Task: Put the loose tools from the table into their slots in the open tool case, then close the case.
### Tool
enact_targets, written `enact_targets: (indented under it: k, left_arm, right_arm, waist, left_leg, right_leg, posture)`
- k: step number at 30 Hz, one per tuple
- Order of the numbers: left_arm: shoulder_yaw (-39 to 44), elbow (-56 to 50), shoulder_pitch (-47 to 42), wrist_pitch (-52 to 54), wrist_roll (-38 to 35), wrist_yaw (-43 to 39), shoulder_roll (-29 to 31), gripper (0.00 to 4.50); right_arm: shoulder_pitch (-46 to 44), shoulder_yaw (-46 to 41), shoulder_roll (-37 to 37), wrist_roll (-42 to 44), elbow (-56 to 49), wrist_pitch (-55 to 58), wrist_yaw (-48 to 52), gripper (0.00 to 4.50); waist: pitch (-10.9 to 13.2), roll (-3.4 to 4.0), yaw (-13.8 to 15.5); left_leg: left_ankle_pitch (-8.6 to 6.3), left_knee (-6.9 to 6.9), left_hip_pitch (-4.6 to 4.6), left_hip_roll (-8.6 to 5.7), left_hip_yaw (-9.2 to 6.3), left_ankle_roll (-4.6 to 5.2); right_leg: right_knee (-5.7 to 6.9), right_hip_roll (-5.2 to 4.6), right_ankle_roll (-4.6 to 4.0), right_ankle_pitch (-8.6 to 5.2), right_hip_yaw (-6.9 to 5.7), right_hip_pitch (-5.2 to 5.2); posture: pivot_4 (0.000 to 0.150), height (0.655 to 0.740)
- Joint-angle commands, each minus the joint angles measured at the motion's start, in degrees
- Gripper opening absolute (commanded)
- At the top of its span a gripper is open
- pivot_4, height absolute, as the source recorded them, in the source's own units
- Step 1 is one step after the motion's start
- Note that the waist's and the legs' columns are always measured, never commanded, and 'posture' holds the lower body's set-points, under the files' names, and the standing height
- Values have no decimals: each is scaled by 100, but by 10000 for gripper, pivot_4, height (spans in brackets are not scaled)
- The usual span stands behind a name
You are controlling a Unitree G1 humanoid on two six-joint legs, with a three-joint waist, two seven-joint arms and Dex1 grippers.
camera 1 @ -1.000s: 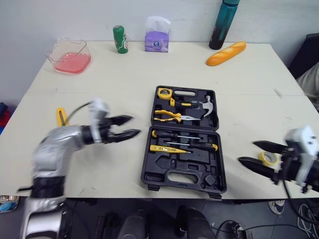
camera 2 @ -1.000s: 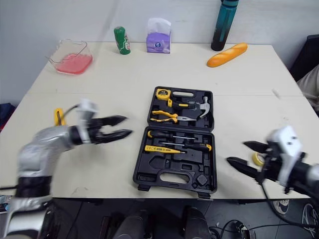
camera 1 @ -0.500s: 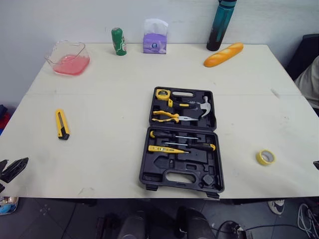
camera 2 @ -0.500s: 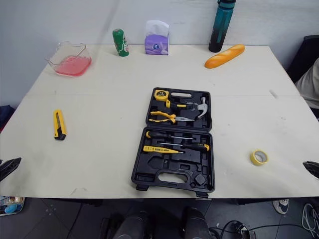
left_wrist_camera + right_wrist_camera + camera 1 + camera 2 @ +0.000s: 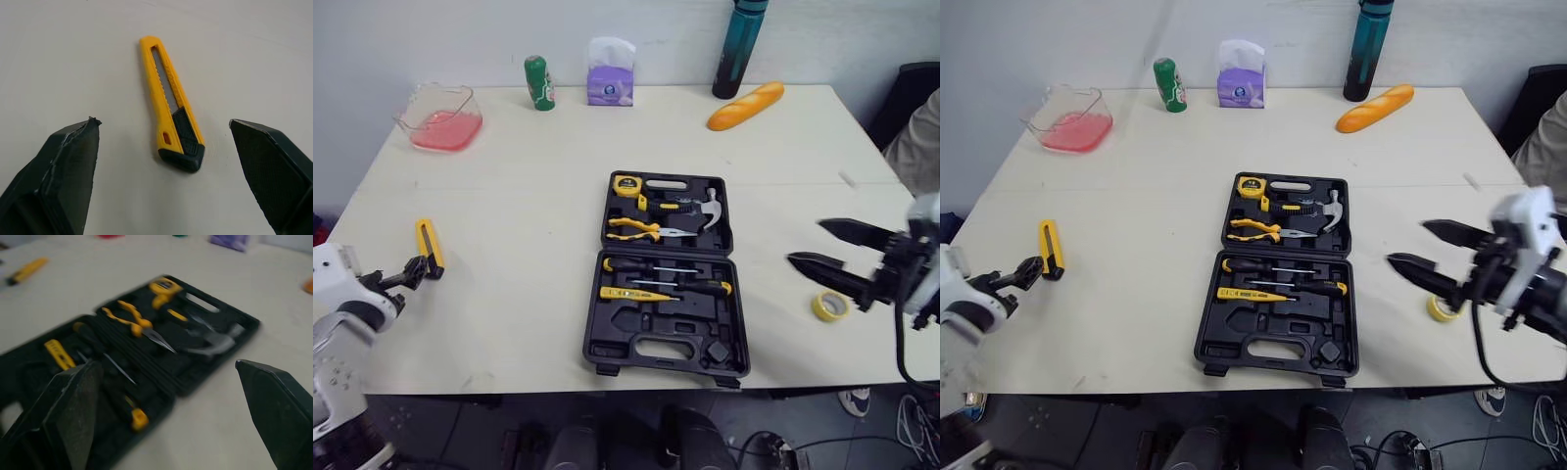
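The black tool case (image 5: 671, 264) lies open in the middle of the table, holding a tape measure, pliers, a hammer and screwdrivers; some slots in its near half are bare. A yellow utility knife (image 5: 428, 247) lies near the table's left edge. My left gripper (image 5: 409, 274) is open just short of the knife's near end, and the knife (image 5: 171, 122) lies between its spread fingers, untouched. A yellow tape roll (image 5: 829, 305) lies right of the case. My right gripper (image 5: 806, 242) hovers open above it, pointing at the case (image 5: 146, 347).
Along the back edge stand a clear container of pink liquid (image 5: 438, 117), a green can (image 5: 538, 82), a purple tissue pack (image 5: 610, 78), a teal bottle (image 5: 736, 49) and a bread loaf (image 5: 745, 105). Bare tabletop lies between the knife and the case.
The left gripper moved across to the knife and dipped a little, while the right rose a little. Now the left is at the knife and the right is above the tape roll. The camera shifted slightly.
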Motion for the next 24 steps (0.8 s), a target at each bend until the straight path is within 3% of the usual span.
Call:
enact_targets:
  k: [1,10,18,23,24]
  left_arm:
    - [-175,-201,-283,423,241,485,161,44729]
    - [-866,1090,-1303,1048,470,453,595,44729]
    - [-1505,2433,-2066,708,847,295,858,44729]
    - [-1455,2975,-2417,695,984,433,787,44729]
    - [-1391,3003,-2448,697,986,480,732,42276]
  right_arm:
    - [-715,623,160,714,-391,220,-340,45000]
    - [-2503,2944,1014,28,-114,-101,-24,45000]
    - [-3066,3706,1484,-753,512,-527,346,45000]
    - [-3200,3758,1635,-996,703,-623,438,45000]
    - [-3213,3732,1649,-1019,718,-625,435,45000]
  waist:
    - [-5,-15,-5]
    - [-7,-39,-16]
    - [-7,-40,0]
    - [-8,-41,-8]
    - [-7,-40,-10]
  left_leg:
    - [1,1,0,2,0,1]
    - [3,13,-6,2,9,4]
    - [6,21,-13,-1,13,8]
    - [10,26,-12,-9,12,14]
    - [10,25,-12,-9,12,13]
  right_leg:
    - [-2,8,0,0,0,0]
    - [-7,18,1,0,0,-4]
    - [4,28,1,0,-11,-11]
    - [18,19,3,1,-8,-11]
    - [19,19,3,1,-8,-12]
  posture:
    - [1500,7348]
    - [1500,7348]
    - [1500,7348]
    - [1500,7348]
    - [1500,7348]
